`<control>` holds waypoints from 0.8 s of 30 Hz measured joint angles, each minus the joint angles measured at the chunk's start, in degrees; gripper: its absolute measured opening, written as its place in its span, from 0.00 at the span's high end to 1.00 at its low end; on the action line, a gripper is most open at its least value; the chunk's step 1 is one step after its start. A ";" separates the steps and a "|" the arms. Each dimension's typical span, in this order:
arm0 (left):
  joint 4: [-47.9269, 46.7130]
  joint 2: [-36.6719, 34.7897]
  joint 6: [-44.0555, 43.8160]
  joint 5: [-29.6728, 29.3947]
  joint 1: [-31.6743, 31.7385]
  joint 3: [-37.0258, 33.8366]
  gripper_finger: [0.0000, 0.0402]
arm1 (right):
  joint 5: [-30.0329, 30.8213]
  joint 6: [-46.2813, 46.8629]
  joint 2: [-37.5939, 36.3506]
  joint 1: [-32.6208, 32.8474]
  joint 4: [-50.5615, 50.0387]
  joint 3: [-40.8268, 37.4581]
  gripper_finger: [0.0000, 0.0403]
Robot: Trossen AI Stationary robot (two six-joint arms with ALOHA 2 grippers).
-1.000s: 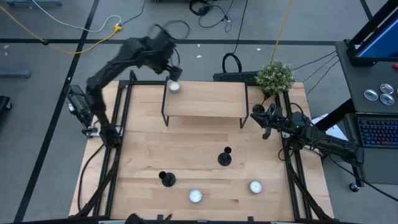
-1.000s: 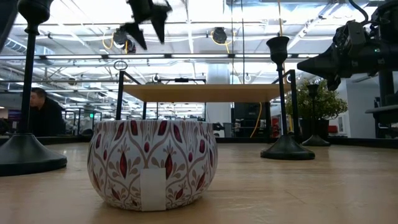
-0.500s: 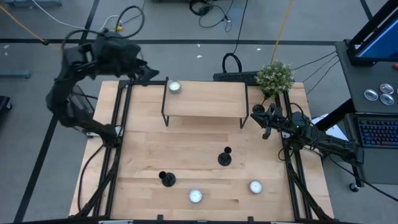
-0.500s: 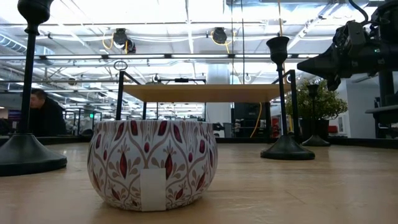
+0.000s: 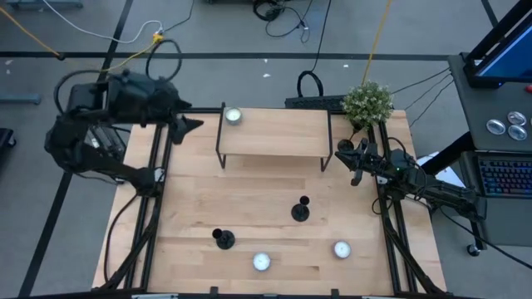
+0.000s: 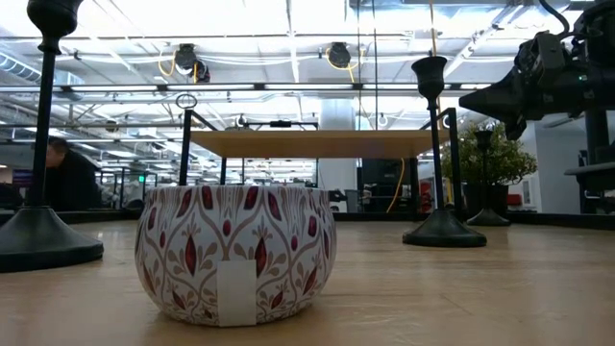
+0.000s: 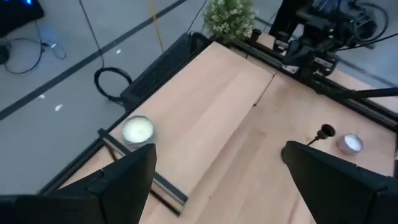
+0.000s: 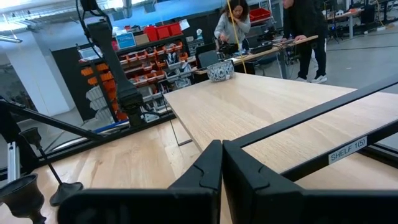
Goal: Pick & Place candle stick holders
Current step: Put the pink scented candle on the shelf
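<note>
Three upright candle stick holders (image 5: 301, 209) (image 5: 222, 238), stems vertical; left tool (image 5: 188, 119) spread, right tool (image 5: 343, 157) pressed together.

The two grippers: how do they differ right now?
The left gripper has its fingers spread wide; the right gripper has them pressed shut. The left gripper hangs off the shelf's left end, near the tin candle; the right gripper waits at the shelf's right end. Both hold nothing.
</note>
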 joint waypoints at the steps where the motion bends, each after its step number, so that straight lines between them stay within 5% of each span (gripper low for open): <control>1: 2.09 -1.46 -0.36 -0.77 -1.32 -2.96 0.10 | 0.00 0.00 0.00 -0.02 0.00 0.00 0.99; 12: 24.51 -17.06 -2.71 -1.96 -11.89 -33.65 0.10 | 0.07 0.00 0.00 0.00 0.00 -0.01 0.99; 24: 41.52 -32.69 -3.62 -3.33 -17.51 -57.51 0.10 | -0.17 0.12 0.00 0.00 3.03 -0.02 0.99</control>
